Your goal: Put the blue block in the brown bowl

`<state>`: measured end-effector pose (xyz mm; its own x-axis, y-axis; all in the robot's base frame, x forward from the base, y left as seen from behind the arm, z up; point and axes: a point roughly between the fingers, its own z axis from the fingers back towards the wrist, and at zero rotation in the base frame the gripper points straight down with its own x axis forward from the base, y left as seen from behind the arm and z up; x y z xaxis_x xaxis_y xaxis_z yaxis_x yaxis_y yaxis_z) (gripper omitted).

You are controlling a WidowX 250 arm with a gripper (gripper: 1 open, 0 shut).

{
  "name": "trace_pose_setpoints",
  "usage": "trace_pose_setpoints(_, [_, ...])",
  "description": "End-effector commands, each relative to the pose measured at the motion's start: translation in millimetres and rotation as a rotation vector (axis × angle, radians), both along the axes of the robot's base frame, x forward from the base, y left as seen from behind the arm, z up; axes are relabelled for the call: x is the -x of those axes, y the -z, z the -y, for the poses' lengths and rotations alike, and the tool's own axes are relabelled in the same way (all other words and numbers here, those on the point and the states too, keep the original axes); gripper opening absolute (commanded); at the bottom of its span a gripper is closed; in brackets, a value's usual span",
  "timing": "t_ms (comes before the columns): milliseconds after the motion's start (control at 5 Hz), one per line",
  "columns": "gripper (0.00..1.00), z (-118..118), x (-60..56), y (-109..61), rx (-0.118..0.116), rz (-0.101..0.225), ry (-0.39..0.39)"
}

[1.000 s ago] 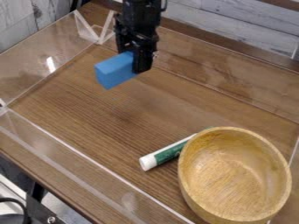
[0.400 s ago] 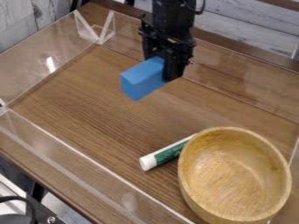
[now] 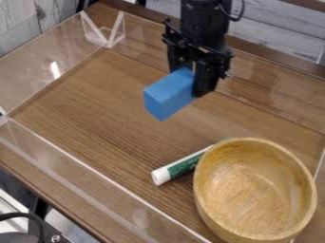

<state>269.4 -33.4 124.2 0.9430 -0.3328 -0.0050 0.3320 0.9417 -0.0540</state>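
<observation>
Blue block (image 3: 168, 93): clamped in the gripper (image 3: 183, 73), held above the table (image 3: 84, 106), with the bowl (image 3: 256, 190) at about five o'clock from it. The tube (image 3: 181, 166) lies just beside the bowl, at its ten o'clock.

You have one view, looking down at an angle from above; the brown bowl (image 3: 256, 190) sits near its lower right, on the near side.

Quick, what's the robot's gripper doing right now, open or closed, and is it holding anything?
Gripper: closed on the small bright blue rectangular block, holding it above the wooden table.
</observation>
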Motion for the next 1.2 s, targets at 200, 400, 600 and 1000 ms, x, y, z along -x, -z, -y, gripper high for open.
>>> trace_pose_setpoints(200, [0.00, 35.5, 15.4, -20.0, 0.029, 0.071, -0.060])
trace_pose_setpoints(400, [0.00, 49.6, 23.6, -21.9, 0.036, 0.076, -0.095])
trace_pose_setpoints(600, [0.00, 58.2, 28.9, -21.9, 0.038, 0.076, -0.119])
trace_pose_setpoints(1000, [0.00, 73.9, 38.4, -15.7, 0.034, 0.082, -0.156])
